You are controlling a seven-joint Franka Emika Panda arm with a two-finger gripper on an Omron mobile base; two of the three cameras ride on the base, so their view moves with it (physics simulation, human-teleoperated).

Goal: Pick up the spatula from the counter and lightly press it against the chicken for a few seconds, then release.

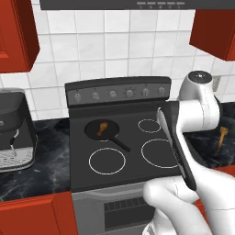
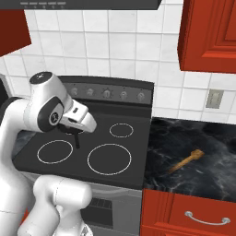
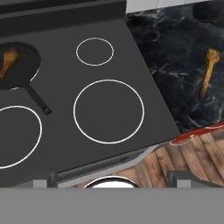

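Gripper [image 3: 113, 180] hangs over the front edge of the stove [image 1: 133, 133], jaws spread wide, holding nothing. Wooden spatula [image 2: 185, 161] lies flat on the dark marble counter [image 2: 203, 133] right of the stove, well apart from the gripper and near the counter's middle. Chicken [image 1: 102, 127] sits in the black pan [image 1: 92, 132] on the stove's back-left burner, with the pan handle pointing toward the front-right.

Left, right base views: behind arm [image 1: 197, 110], facing forward-down at stove [image 1: 133, 133], mid distance. Hand view: nearer, looking down. All share it (plus table [image 3: 183, 65] at its right).
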